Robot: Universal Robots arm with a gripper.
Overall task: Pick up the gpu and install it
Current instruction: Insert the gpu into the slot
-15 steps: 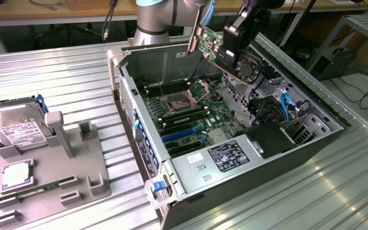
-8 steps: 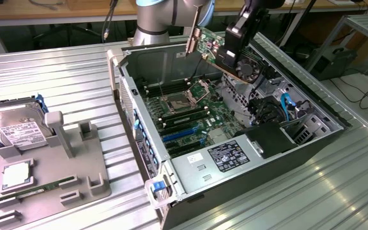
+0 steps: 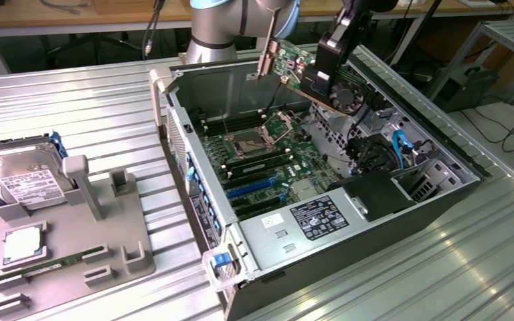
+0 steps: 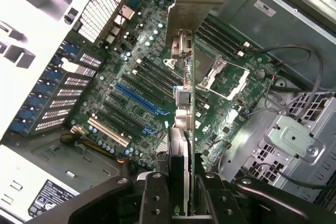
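Wrist view shows gpu (image 4: 182, 98) clamped in gripper (image 4: 182, 195).

**Two cameras, one open computer case**

The exterior view looks down at a slant from well back, over the tabletop (image 3: 88, 100) and the computer case (image 3: 230, 87). The wrist view peers close along the graphics card (image 4: 191, 3) into that case; both share the motherboard (image 3: 270, 170).
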